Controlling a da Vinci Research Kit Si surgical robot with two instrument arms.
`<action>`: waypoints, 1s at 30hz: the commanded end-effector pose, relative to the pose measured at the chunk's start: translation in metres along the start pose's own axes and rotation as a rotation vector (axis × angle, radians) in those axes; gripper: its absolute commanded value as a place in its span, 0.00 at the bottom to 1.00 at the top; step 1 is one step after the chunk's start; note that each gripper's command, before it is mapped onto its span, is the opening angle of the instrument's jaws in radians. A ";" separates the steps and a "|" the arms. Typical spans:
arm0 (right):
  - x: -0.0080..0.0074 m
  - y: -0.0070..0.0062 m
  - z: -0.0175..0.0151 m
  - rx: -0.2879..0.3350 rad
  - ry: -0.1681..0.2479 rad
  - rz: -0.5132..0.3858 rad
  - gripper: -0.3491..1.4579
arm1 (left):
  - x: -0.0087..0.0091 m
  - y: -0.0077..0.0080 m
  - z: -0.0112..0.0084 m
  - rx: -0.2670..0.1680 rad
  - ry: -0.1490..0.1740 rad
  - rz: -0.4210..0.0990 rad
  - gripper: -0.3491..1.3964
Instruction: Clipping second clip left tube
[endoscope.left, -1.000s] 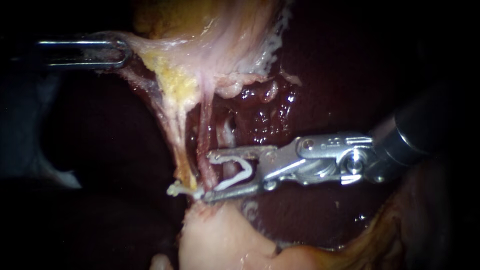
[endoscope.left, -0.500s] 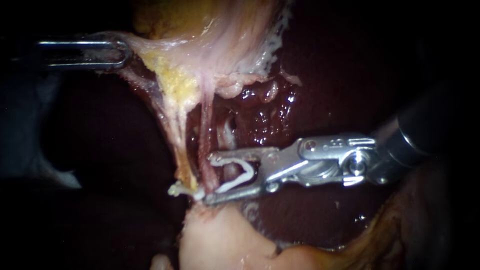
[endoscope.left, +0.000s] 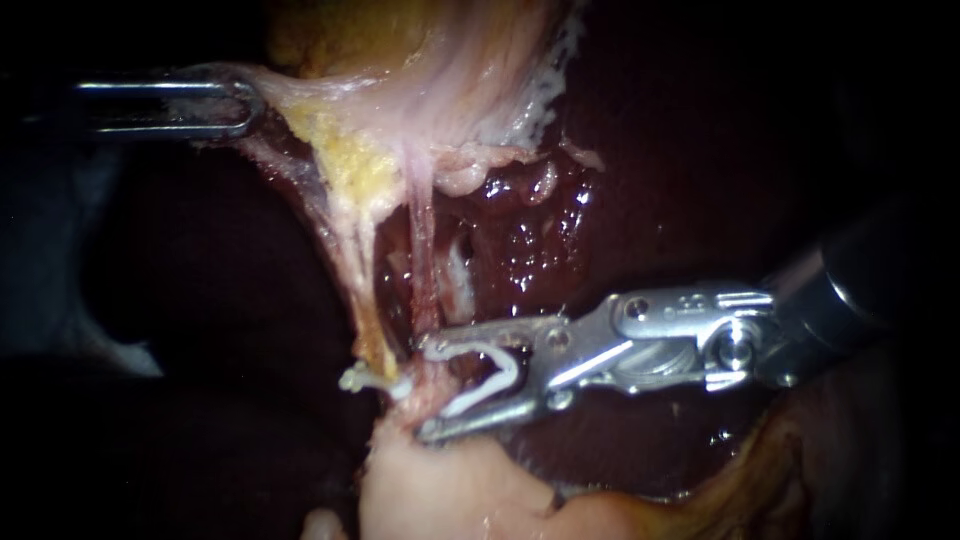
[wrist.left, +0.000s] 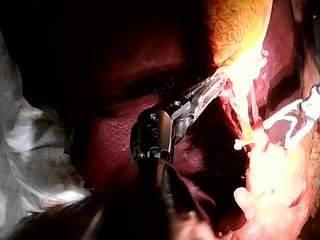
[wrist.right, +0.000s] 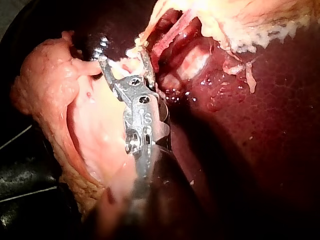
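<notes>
White clip sits in my right instrument's wide-apart jaws, both gripping it, straddling the pink tube. Second clip just beside; pale lump underneath. My left instrument clamps a tissue fold.

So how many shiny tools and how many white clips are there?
Shiny metal instruments: 2, the left instrument holding pale tissue, the right instrument holding a clip.
Small white clips: 2, the open clip in the right instrument, the closed clip on the tissue beside it.
Total: 4.
</notes>
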 end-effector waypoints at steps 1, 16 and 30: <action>-0.0002 0.0003 0.0002 -0.008 -0.001 0.003 0.46 | 0.0000 0.0000 0.0000 -0.003 -0.001 0.000 0.00; -0.0018 0.0043 0.0004 -0.062 0.004 0.056 0.47 | 0.0000 0.0001 0.0001 -0.002 -0.001 0.000 0.00; -0.0008 0.0057 0.0034 -0.063 0.013 0.154 0.47 | -0.0001 0.0002 0.0002 -0.003 -0.001 0.000 0.00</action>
